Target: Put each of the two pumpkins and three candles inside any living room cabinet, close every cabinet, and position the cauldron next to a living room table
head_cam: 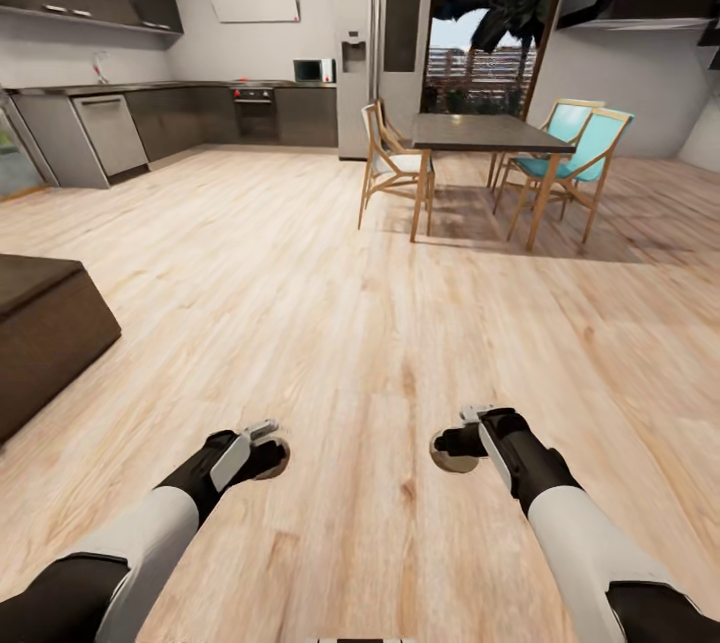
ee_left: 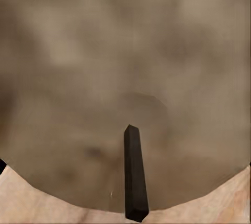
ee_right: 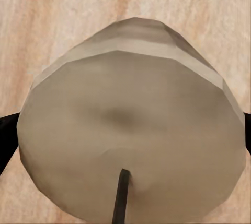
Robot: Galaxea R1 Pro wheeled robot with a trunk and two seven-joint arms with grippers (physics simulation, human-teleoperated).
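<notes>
Both arms reach forward and low over the pale wooden floor [head_cam: 330, 323], and each tool carries a candle. In the head view the left tool [head_cam: 268, 451] is clamped on a beige-tan candle [head_cam: 277, 460] that shows as a rounded tan edge beside the dark wrist; in the left wrist view that candle [ee_left: 120, 78] sits so near the camera that it is a blurred tan mass, with its thin dark wick [ee_left: 135, 179] standing up from the flat top and a strip of floor at the edge. The right tool [head_cam: 458, 447] is likewise closed on a second candle [head_cam: 452, 460], seen in the head view as a tan disc beside the dark fingers; the right wrist view shows that candle [ee_right: 130, 135] as a stubby faceted cylinder with a dark wick [ee_right: 121, 197], a dark finger [ee_right: 7, 140] touching each side — floor planks lie behind it. At the left edge of the head view a corner of the low, dark brown cabinet [head_cam: 45, 333] stands on the floor, well apart from both tools. Farther off are a tall dining surface [head_cam: 485, 133] with wooden and turquoise chairs — and beyond them the kitchen units, a fridge and a window.
</notes>
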